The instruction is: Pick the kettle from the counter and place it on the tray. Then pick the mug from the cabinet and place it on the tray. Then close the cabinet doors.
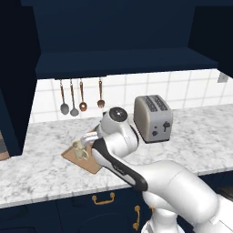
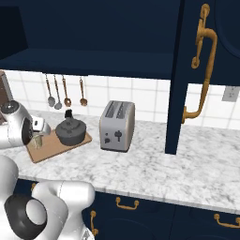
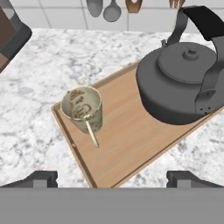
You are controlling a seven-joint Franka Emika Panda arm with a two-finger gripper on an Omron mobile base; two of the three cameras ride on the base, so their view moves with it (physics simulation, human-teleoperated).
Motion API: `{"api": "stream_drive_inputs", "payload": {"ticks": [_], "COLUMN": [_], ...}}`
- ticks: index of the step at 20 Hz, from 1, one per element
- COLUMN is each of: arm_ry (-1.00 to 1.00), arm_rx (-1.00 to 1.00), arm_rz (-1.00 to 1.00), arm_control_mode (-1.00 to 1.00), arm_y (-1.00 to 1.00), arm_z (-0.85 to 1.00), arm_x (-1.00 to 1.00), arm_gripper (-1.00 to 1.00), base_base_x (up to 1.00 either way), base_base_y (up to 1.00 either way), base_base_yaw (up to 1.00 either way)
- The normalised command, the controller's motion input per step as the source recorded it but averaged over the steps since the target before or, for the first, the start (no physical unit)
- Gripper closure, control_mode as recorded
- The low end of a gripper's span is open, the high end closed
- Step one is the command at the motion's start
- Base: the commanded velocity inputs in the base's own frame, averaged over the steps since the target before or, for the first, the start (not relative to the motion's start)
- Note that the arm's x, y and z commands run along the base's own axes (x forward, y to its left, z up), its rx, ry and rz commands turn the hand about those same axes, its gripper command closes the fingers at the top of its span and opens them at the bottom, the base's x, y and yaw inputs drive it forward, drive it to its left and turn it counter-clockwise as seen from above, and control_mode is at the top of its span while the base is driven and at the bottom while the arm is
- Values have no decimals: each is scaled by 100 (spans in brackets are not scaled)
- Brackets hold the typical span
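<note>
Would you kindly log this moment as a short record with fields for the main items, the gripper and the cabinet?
kettle: upright on the tray, at one end
mug: upright on the tray, apart from the kettle
tray: flat on the counter
gripper: open, above the tray's near edge, holding nothing
cabinet door: open, swung out over the counter
toaster: on the counter beside the tray
remaining: close the cabinet doors

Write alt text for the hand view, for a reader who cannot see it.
A beige mug and a dark grey kettle stand apart on a wooden tray on the marbled counter, seen from above. The open claw hangs over the tray's near edge, holding nothing; utensils hang on the tiled wall behind.
</note>
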Motion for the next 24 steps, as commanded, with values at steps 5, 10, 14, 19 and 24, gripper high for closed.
{"api": "stream_drive_inputs", "payload": {"ticks": [5, 10, 14, 19, 24], "arm_ry": [0, 0, -12, -25, -11], "arm_rx": [0, -1, -5, -16, -13], "arm_rz": [10, 17, 11, -17, -11], "arm_control_mode": [-100, -100, -100, -100, -100], "arm_y": [7, 23, 38, 52, 43], "arm_z": [0, 2, 1, 3, 52], "arm_x": [-28, -32, -41, -10, -21], "arm_gripper": [100, 100, 100, 100, 100], "base_base_x": [0, 0, 0, 0, 0], "base_base_y": [0, 0, 0, 0, 0], "base_base_yaw": [0, 0, 0, 0, 0]}}
